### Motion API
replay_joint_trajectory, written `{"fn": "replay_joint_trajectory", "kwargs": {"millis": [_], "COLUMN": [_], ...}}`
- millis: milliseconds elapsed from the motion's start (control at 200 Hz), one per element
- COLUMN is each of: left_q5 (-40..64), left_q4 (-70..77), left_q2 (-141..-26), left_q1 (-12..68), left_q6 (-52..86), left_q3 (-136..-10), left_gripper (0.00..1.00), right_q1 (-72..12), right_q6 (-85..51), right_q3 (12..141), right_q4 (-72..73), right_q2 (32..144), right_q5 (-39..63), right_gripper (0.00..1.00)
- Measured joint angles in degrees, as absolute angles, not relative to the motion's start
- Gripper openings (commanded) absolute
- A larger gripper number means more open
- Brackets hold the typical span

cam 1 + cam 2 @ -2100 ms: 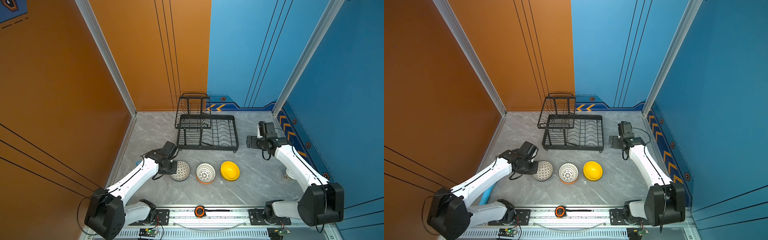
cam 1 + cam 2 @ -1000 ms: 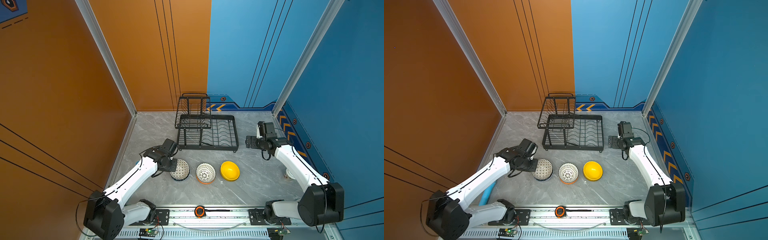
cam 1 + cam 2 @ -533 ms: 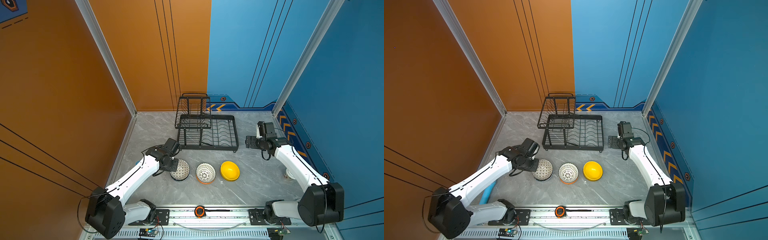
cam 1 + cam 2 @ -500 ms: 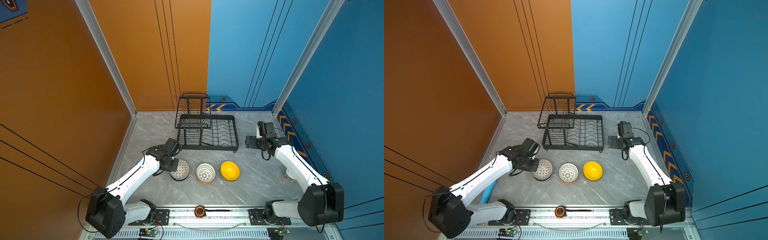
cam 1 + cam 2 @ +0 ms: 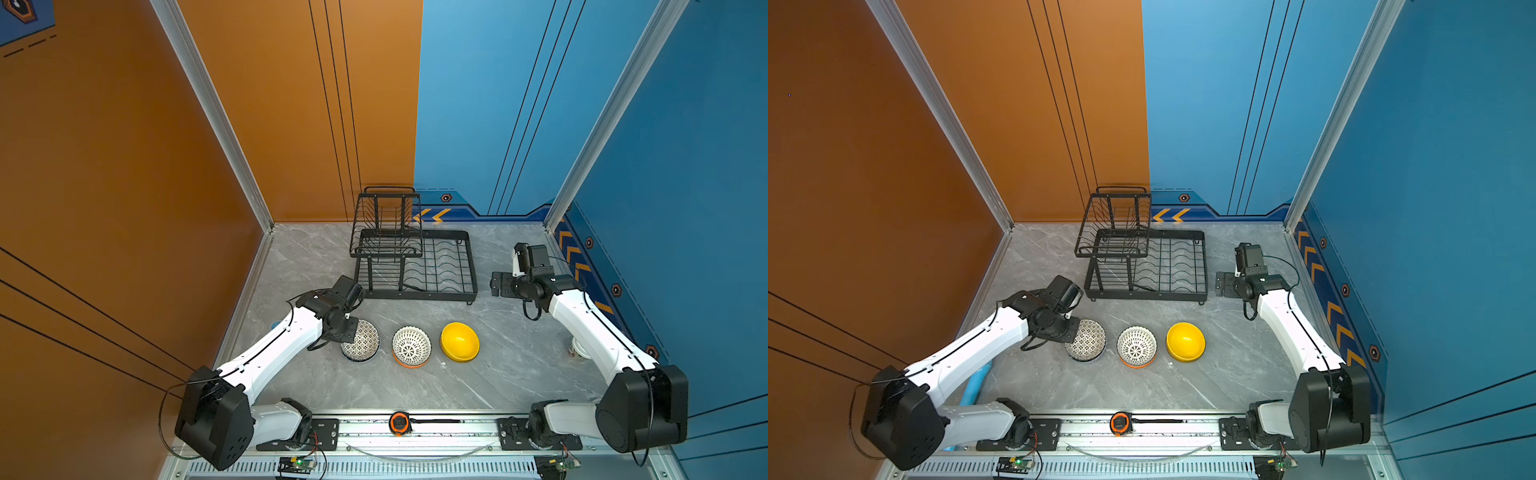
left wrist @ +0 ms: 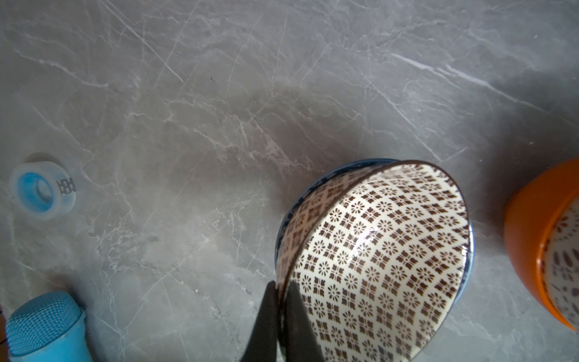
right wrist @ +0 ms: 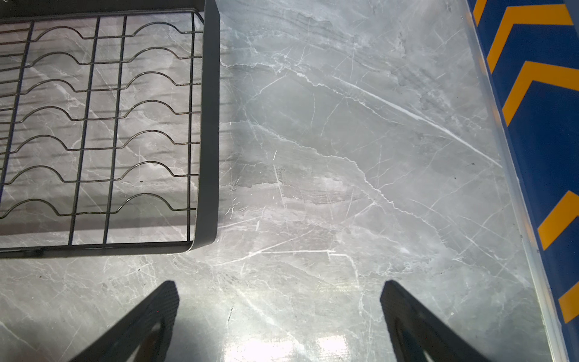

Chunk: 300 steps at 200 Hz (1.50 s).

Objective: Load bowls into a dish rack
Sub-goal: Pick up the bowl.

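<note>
Grey marble worktop (image 5: 519, 374), orange and blue walls. Your left gripper (image 6: 281, 286): jaws pinched on the rim of the tilted patterned bowl (image 5: 365, 338), near left. Orange bowl (image 5: 411, 363) and yellow bowl (image 5: 459, 341) lie just right of it. Dish rack (image 5: 469, 266) stands far centre, with bare worktop between it and the bowls. Right gripper (image 7: 279, 291): jaws wide, beside the rack's right edge.

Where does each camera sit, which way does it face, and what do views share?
Top views: high over the rail, looking down across table, rack and bowls; left arm and right arm show whole.
Left wrist: on the left arm, looking down at the patterned bowl; left claw shows, shut on its rim.
Right wrist: on the right arm, looking down at table and rack corner; open right claw shows.
Shared: left wrist and top views both show the patterned bowl.
</note>
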State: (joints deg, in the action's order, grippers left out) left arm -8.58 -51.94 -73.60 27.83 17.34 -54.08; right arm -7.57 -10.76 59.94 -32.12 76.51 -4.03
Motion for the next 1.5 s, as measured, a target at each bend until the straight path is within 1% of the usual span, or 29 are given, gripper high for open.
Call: {"fn": "replay_joint_trajectory", "kwargs": {"millis": [70, 165, 376, 471, 571, 651, 811, 891, 1066, 1162, 1227, 1502], "left_q5": [-8.6, -8.6, -8.5, -8.5, -8.4, -8.4, -8.3, -8.3, -8.3, -8.3, -7.8, -7.6], "left_q4": [-52.0, -52.1, -52.1, -52.1, -52.1, -52.1, -52.1, -52.0, -51.9, -51.9, -51.6, -51.7], "left_q2": [-74.1, -74.3, -75.4, -75.7, -75.7, -75.9, -77.2, -78.0, -78.7, -78.7, -78.5, -77.9], "left_q1": [27.8, 27.8, 27.8, 27.8, 27.8, 27.8, 27.8, 27.8, 27.8, 27.8, 27.8, 27.9], "left_q6": [17.4, 17.3, 16.9, 16.9, 16.7, 16.7, 16.8, 16.8, 16.9, 17.1, 17.1, 17.1], "left_q3": [-54.1, -54.3, -54.4, -54.4, -54.4, -54.4, -54.4, -54.4, -54.3, -54.3, -54.4, -54.4], "left_gripper": [0.0, 0.04, 0.21, 0.25, 0.29, 0.29, 0.28, 0.22, 0.14, 0.07, 0.0, 0.0], "right_q1": [-7.6, -7.6, -7.6, -7.6, -7.6, -7.6, -7.6, -7.6, -7.6, -7.6, -7.6, -7.7], "right_q6": [-10.7, -10.7, -10.7, -10.7, -10.7, -10.7, -10.7, -10.7, -10.7, -10.6, -10.5, -10.5], "right_q3": [59.9, 59.9, 59.9, 59.9, 59.9, 59.9, 59.9, 59.9, 59.9, 59.9, 59.9, 59.9], "right_q4": [-32.1, -32.1, -32.1, -32.1, -32.1, -32.1, -32.1, -32.1, -32.1, -32.1, -32.1, -32.1], "right_q2": [76.5, 76.5, 76.5, 76.5, 76.5, 76.5, 76.5, 76.5, 76.5, 76.5, 76.5, 76.5], "right_q5": [-4.0, -4.0, -4.0, -4.0, -3.6, -3.5, -3.2, -3.2, -3.2, -3.2, -3.2, -3.2], "right_gripper": [1.0, 1.0, 1.0, 0.99, 0.99, 1.0, 1.0, 1.0, 1.0, 1.0, 1.0, 1.0]}}
